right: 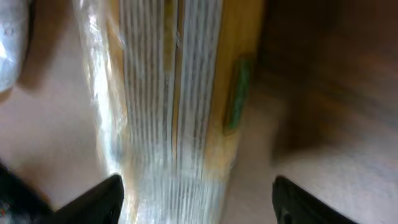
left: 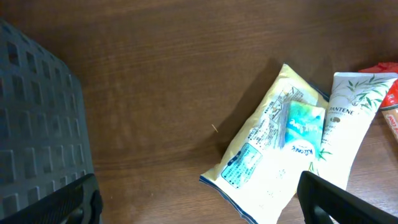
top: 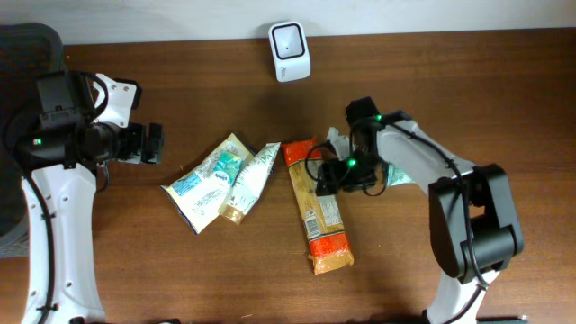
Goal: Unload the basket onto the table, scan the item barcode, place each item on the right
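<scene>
The right pincer (top: pixel 329 176) hangs over the upper half of a long orange packet (top: pixel 318 219), which lies flat on the brown desk (top: pixel 504 99), its length running from the far side towards the near edge. In the right wrist view the packet is blurred; its clear, striped wrapping fills the space between the two dark fingers (right: pixel 99 198), which stand well apart with bare desk showing between the packet and the finger on the right. The pincer is released, and whether either finger touches the wrapper I cannot tell.

The white scanner (top: pixel 290 51) sits near the far edge of the desk, well apart from the packet and beyond its upper end. Just left of the packet lies a Pantene tube (top: pixel 251 181), cap towards the near side, and touching it on the left is a yellow-and-white pouch (top: pixel 206 183). A pale crumpled bag (top: pixel 337 139) lies just by the right arm.

The left pincer (top: pixel 155 144) hovers to the left of the pouch, clear of it - fingers spread wide, nothing between them
</scene>
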Controlling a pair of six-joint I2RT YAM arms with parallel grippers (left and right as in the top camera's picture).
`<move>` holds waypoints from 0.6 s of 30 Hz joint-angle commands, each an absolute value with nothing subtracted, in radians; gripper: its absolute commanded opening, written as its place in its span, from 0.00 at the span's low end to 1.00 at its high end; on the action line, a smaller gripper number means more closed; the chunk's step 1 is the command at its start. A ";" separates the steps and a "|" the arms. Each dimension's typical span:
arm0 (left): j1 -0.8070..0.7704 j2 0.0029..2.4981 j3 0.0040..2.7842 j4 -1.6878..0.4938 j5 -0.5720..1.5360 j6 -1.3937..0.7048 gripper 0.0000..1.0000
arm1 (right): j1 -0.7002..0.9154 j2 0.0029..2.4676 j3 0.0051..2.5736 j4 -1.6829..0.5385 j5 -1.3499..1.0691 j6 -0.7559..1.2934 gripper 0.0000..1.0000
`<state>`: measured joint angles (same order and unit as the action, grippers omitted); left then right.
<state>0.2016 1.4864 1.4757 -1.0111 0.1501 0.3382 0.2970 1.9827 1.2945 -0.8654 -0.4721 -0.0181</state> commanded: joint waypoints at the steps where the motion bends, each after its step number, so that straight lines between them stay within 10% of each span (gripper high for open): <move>1: 0.204 1.481 1.485 -1.012 0.161 0.353 0.99 | 0.328 1.985 1.213 -0.796 -0.515 -0.017 0.75; 11: 0.204 1.481 1.485 -1.012 0.161 0.353 0.99 | 0.348 1.985 1.009 -0.578 -0.516 0.046 0.51; 16: 0.204 1.481 1.485 -1.012 0.161 0.353 0.99 | 0.347 1.985 0.991 -0.570 -0.530 0.046 0.04; 18: 0.204 1.481 1.485 -1.012 0.161 0.353 0.99 | 0.346 1.985 0.997 -0.574 -0.558 0.046 0.04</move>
<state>0.2016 1.4864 1.4757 -1.0111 0.1505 0.3386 0.3225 1.9079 1.0603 -0.5457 -0.6704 0.0593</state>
